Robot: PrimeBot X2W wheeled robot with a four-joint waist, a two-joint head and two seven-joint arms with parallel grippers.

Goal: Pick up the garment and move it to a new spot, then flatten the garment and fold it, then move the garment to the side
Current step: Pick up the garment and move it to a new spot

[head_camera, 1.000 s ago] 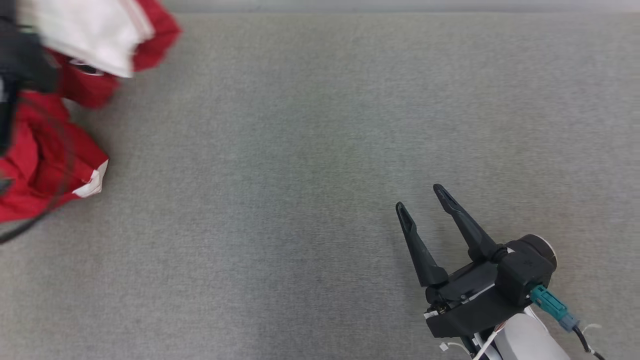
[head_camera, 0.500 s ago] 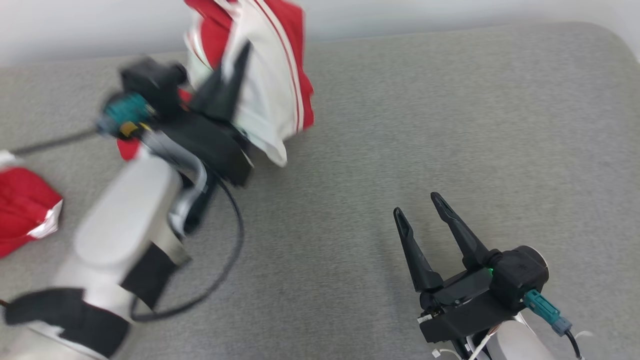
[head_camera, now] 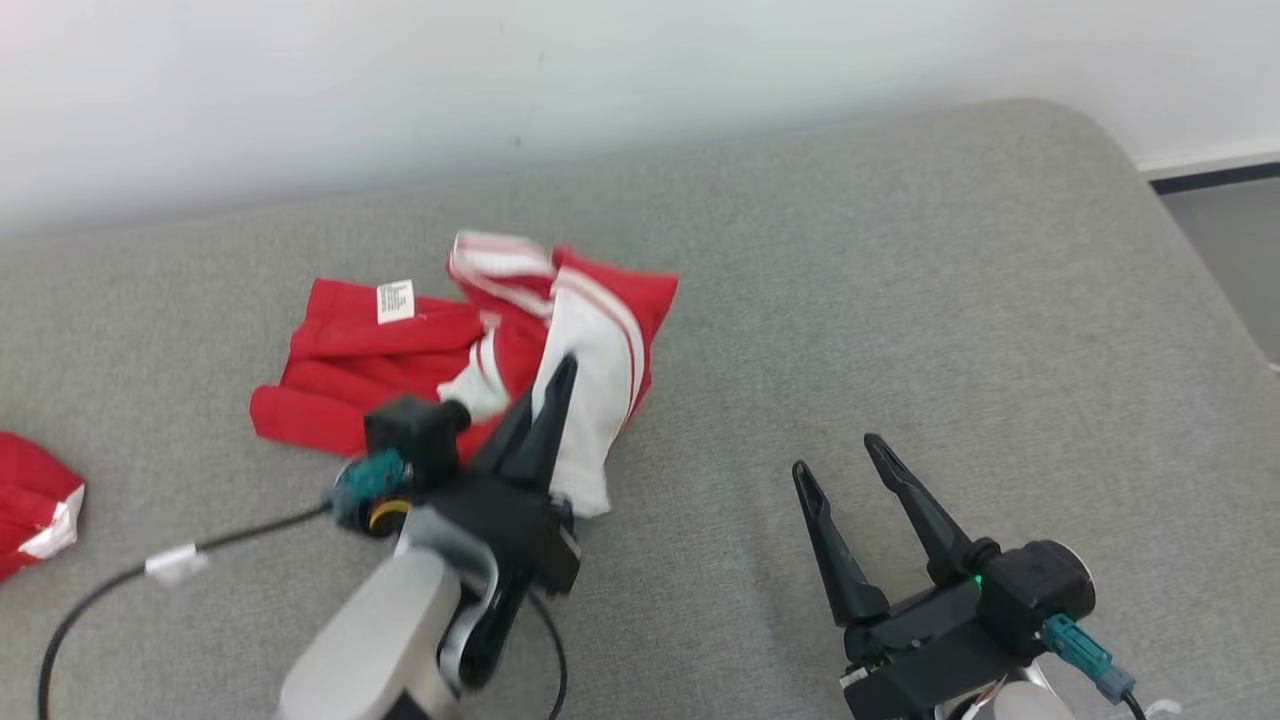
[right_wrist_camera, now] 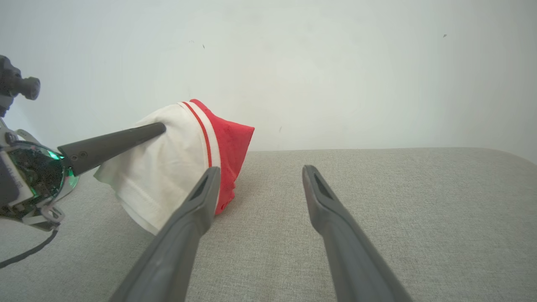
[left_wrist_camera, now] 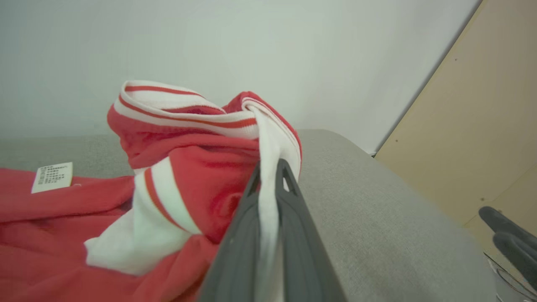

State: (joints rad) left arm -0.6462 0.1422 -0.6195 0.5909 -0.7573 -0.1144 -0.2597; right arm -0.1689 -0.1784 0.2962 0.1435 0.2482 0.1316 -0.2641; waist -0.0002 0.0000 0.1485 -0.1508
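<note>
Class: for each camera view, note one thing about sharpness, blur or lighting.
Head view: motion blur smears the left hand and its forearm; the right hand is crisp. Left wrist view: the near fingers look soft, the label on the garment unreadable. Right wrist view: even, soft light, faint shadow beneath the garment.

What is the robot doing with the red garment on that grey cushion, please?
The left gripper has its fingers shut on the white-striped edge of the red garment, lowering that end while the rest lies crumpled on the grey cushion. The right gripper hovers open to the side, holding nothing. The garment is not yet flattened or folded.
</note>
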